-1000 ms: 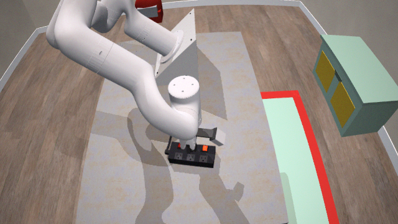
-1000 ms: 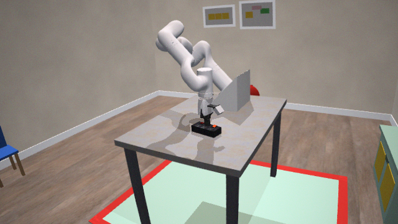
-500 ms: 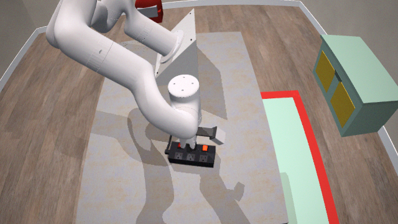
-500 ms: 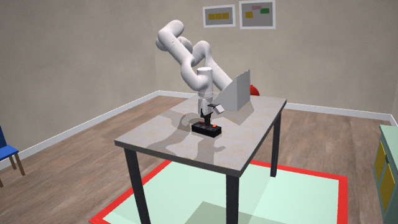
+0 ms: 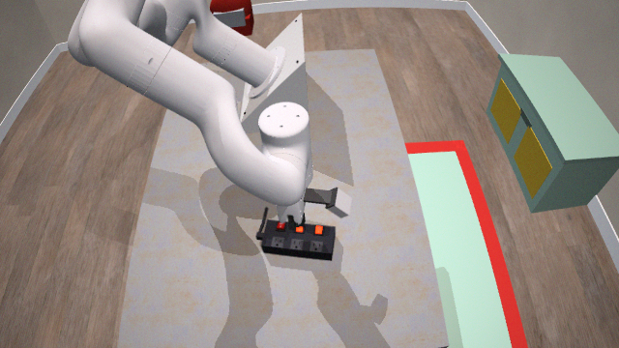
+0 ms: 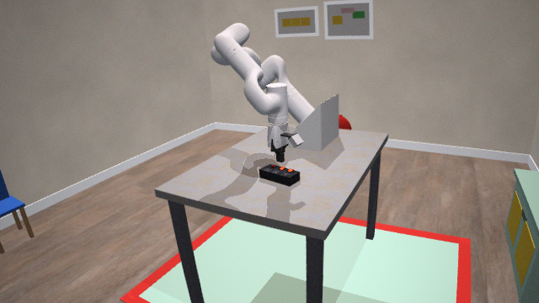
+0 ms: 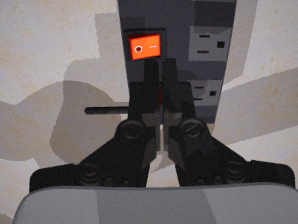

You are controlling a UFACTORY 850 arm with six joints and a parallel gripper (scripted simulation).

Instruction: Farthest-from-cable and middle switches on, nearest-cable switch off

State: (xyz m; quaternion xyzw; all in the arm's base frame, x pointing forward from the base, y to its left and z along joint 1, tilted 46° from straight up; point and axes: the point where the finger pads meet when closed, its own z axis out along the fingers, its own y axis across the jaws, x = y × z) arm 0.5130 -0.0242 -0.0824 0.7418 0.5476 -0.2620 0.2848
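Note:
A black power strip (image 5: 298,240) lies flat on the table, sockets up, with its cable stub (image 5: 261,227) at the left end. It has three switches in a row. The far switch (image 5: 318,229) and the middle switch (image 5: 300,229) glow bright orange. The switch nearest the cable (image 5: 280,225) looks darker red and is partly hidden by my fingers. My gripper (image 5: 286,221) is shut and empty, pointing straight down over that nearest switch. I cannot tell if the tips touch.
A grey wedge-shaped block (image 5: 285,72) stands at the back of the table by the arm's base. A red object (image 5: 232,14) is behind it. A green cabinet (image 5: 551,130) stands on the floor to the right, off the table.

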